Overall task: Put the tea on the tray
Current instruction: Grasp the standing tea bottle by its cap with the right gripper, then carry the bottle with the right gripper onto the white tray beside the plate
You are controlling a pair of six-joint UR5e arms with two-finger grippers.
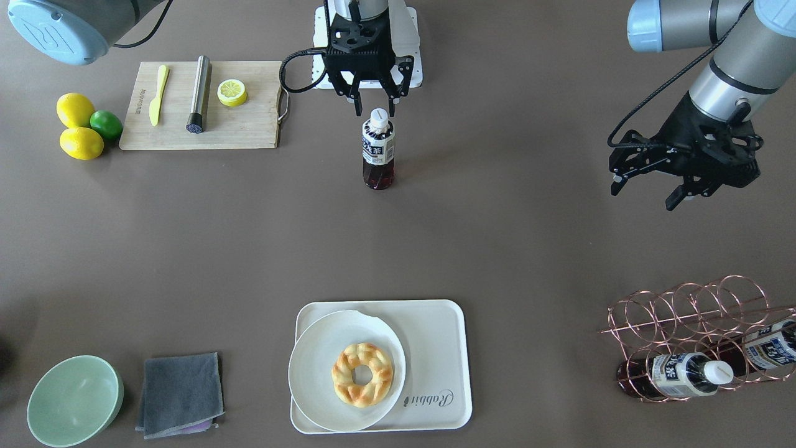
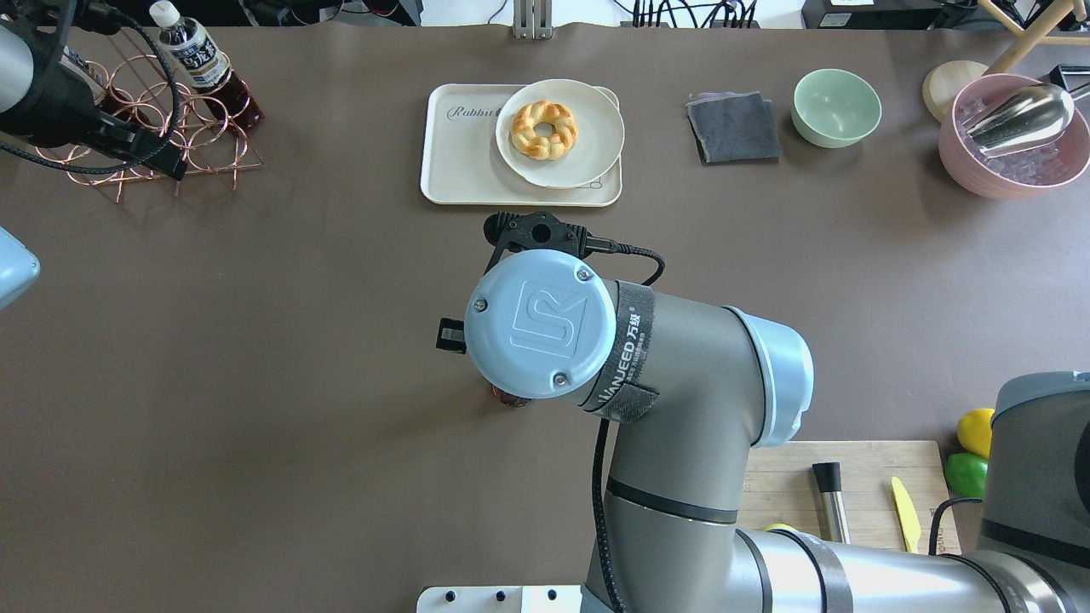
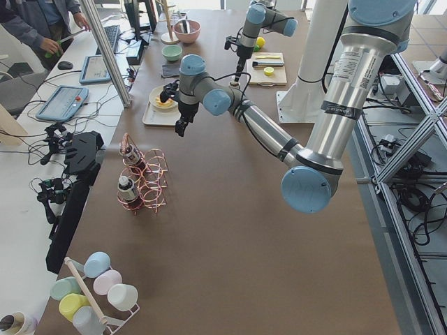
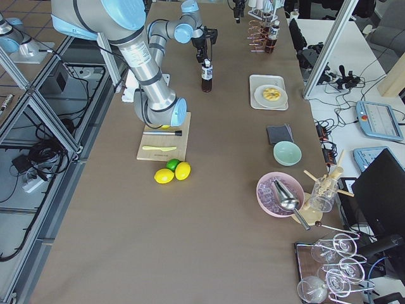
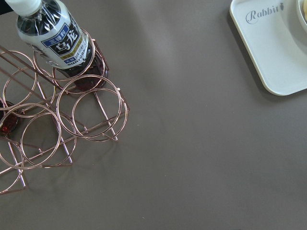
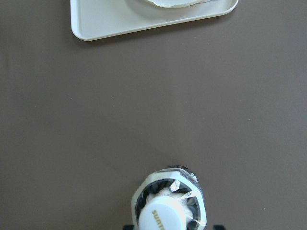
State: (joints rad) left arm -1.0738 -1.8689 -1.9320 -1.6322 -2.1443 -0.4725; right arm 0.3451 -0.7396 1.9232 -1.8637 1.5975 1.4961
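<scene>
One tea bottle point(image 1: 378, 149) stands upright on the table's middle, near the robot's base; it also shows in the right wrist view point(image 6: 168, 211) from above. My right gripper point(image 1: 375, 107) is open, its fingers either side of the white cap and just above it, not closed on it. In the overhead view my right arm hides this bottle. The cream tray point(image 1: 435, 336) lies at the far edge, with bare room on its "Rabbit" side point(image 2: 464, 162). My left gripper point(image 1: 643, 196) is open and empty, hovering near the copper rack point(image 1: 684, 323).
A white plate point(image 1: 311, 373) with a doughnut point(image 1: 362, 374) fills half the tray. The rack holds two more tea bottles point(image 1: 684, 375) point(image 1: 771, 348). A cutting board point(image 1: 249, 130), lemons point(image 1: 78, 127), a green bowl point(image 1: 74, 401) and a grey cloth point(image 1: 180, 393) lie on my right side.
</scene>
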